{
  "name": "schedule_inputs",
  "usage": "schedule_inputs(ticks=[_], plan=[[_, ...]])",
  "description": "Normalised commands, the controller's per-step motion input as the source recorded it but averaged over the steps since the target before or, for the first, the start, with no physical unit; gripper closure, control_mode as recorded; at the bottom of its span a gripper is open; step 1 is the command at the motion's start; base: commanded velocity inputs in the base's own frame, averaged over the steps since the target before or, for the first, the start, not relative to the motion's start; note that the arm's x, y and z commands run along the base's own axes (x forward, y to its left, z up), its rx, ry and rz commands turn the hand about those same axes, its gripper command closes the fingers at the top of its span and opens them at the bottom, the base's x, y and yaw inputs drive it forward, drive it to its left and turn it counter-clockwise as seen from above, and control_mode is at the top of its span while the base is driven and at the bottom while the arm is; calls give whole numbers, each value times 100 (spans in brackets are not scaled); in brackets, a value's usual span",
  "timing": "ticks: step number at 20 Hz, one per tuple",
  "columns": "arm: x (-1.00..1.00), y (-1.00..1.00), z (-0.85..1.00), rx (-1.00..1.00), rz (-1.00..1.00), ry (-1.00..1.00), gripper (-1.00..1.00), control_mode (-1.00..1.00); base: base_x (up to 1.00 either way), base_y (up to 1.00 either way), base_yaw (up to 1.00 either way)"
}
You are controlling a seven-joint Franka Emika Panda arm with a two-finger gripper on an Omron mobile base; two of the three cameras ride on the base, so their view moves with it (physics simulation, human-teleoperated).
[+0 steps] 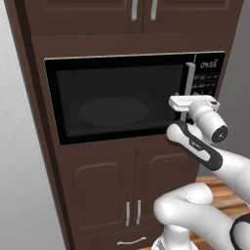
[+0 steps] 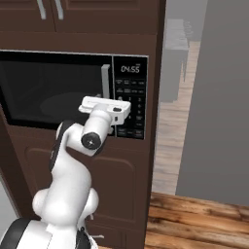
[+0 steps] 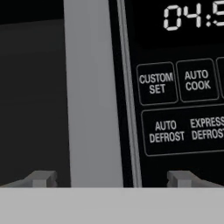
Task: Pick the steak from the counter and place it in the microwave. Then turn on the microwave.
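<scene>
The black microwave point(image 1: 117, 97) sits built into a dark brown cabinet column, and its glass door is closed. Behind the glass a round turntable point(image 1: 113, 111) shows dimly. My gripper point(image 1: 189, 99) is level with the lower part of the grey vertical door handle point(image 1: 188, 80), right in front of it. In the hand view the handle point(image 3: 92, 87) stands between the open gripper point(image 3: 113, 179) fingertips, left of centre, with the keypad point(image 3: 175, 109) to its right. Nothing is held. The steak and the counter are out of view.
Cabinet doors point(image 1: 124, 190) lie below the microwave and more above it. A grey wall point(image 2: 219, 97) stands to the right, with wooden floor point(image 2: 194, 219) at its foot. The display point(image 2: 133, 68) shows digits.
</scene>
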Motion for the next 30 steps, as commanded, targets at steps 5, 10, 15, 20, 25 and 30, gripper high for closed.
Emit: schedule_inputs(ticks=[5,10,15,20,25,30], plan=[[14,0,0,0,0,0,100,-100,0,0,0],[0,0,0,0,0,0,100,-100,0,0,0],[-5,1,0,0,0,0,100,-100,0,0,0],[-40,5,-2,0,0,0,100,-100,0,0,0],[-40,7,0,0,-2,0,100,-100,0,0,0],[-28,12,0,0,-4,0,100,-100,0,0,0]])
